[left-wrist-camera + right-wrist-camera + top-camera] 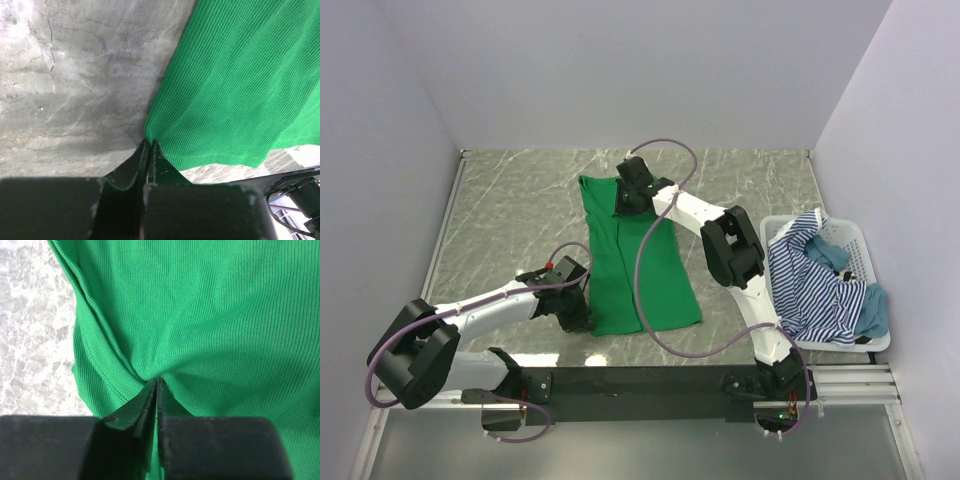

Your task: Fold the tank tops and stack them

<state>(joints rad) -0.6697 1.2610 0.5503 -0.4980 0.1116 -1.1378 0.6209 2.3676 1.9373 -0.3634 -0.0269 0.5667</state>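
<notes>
The bright green tank top lies lengthwise on the marble table. At its near left hem corner, my left gripper is shut on the cloth; the left wrist view shows the closed tips pinching the green fabric at its corner. My right gripper is at the far end, near the straps. The right wrist view shows its tips shut on a gathered fold of green cloth. The navy-and-white striped tank top and the teal one are heaped in the basket.
The white slatted basket stands at the table's right edge, with the striped cloth lying inside its near rim. Grey walls close in the table on the left, back and right. Bare marble shows left of the green top.
</notes>
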